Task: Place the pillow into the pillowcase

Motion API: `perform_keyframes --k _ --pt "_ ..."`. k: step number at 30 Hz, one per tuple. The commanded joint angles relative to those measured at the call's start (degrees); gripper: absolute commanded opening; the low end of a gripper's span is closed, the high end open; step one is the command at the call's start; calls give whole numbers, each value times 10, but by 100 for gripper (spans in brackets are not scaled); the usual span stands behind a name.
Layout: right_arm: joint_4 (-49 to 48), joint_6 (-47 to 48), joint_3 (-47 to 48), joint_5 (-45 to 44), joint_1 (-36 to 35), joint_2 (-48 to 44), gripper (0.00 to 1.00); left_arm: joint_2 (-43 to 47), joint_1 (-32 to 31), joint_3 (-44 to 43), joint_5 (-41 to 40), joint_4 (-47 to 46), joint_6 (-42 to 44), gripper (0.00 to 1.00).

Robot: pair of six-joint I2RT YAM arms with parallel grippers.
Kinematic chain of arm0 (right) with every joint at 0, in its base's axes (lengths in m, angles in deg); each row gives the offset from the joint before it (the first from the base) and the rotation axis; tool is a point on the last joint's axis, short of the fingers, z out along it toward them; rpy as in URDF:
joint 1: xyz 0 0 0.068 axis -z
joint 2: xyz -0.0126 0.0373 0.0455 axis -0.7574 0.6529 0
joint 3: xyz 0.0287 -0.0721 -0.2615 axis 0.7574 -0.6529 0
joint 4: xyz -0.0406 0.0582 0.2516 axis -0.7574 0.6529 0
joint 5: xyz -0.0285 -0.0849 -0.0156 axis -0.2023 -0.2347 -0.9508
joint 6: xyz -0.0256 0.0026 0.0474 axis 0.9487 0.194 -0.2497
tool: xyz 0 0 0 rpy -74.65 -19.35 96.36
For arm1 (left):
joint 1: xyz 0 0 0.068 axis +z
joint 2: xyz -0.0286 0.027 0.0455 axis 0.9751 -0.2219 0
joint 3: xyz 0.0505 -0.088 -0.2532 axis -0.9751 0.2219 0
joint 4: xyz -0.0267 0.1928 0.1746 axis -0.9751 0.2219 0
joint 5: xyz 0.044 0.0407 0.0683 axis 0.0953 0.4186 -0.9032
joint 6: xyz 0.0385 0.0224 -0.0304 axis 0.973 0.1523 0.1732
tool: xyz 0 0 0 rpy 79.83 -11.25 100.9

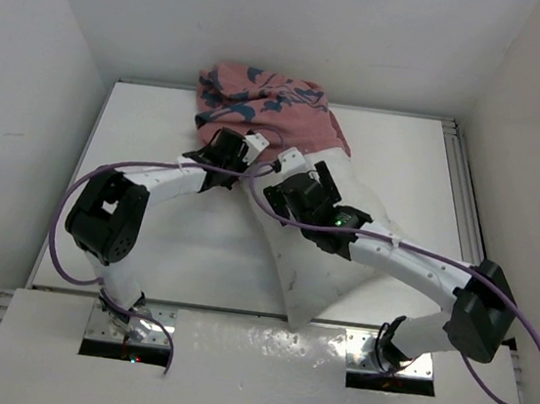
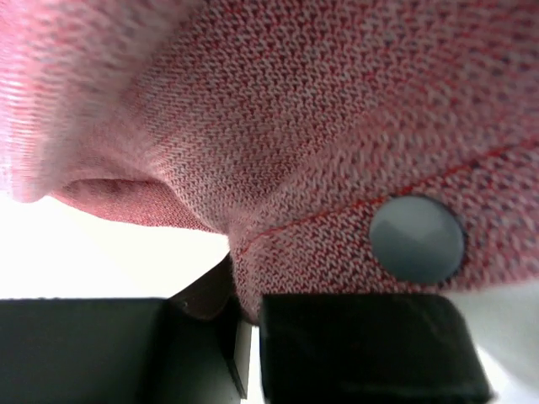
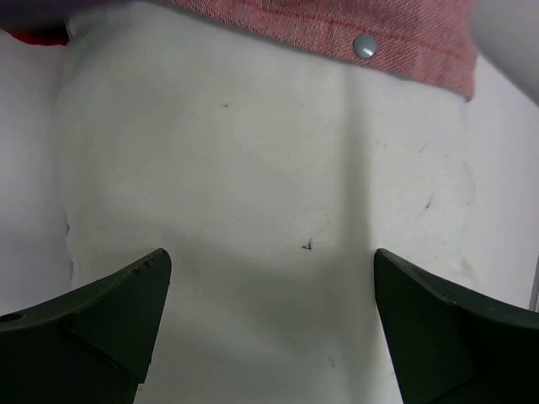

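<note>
The plump white stuffed pillow (image 1: 326, 268) lies diagonally on the white worktop (image 1: 159, 139). Its far end sits inside the pink, blue-marked fabric pillowcase (image 1: 253, 97). Only the left wrist view shows the left claw (image 2: 248, 311) clamped on the pillowcase hem beside a grey snap button (image 2: 417, 238). The right wrist view shows the right claw (image 3: 269, 269) spread apart over the pillow.

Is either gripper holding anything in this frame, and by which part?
The left gripper is shut on the pillowcase, pinching its hemmed edge beside the snap. The right gripper is open over the pillow, holding nothing.
</note>
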Motion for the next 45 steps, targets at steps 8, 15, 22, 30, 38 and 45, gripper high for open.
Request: perform_keyframes --k 8,15,22,30,38,45 --pt "35 60 -37 124 -11 -96 99 104 -7 -103 152 242 37 0" --pt "-113 18 -10 145 44 98 96 96 -33 -134 142 260 35 0" --pt "-205 -120 78 323 137 76 0 118 -50 -191 145 285 28 0" --pt "-504 -400 0 286 234 -15 0 127 -133 -280 254 299 76 0" --pt "-513 -527 -38 179 206 9 0 -22 -157 -597 488 368 66 0" --pt "-466 -525 -45 140 192 -1 0 -45 -136 -629 607 270 -84 0"
